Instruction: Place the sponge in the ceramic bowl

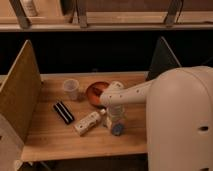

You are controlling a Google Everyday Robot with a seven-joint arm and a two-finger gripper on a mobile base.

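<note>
Sponge (118, 130): small blue-grey pad, lying on the wooden table (55, 140) in front of the ceramic bowl (95, 93), on the camera's side of it and a little to the right as seen, apart from the rim. Gripper (116, 122): pointed downward directly over the sponge, at or just above its top; whether it is open or clamped on the pad cannot be told. Arm (131, 94): white, reaching in from the right, its wrist passing just beside the bowl's right edge. White bottle (89, 123): lying on its side, in front of the bowl and just left of the sponge. Ceramic bowl: reddish-brown, round, upright near the middle of the table. Black striped block (63, 112): flat, front-left of the bowl. Translucent cup (71, 89): upright, close to the bowl's left side. Upright side panels: a tan one (19, 95) far left of the bowl, a dark one (162, 57) behind and to its right.
</note>
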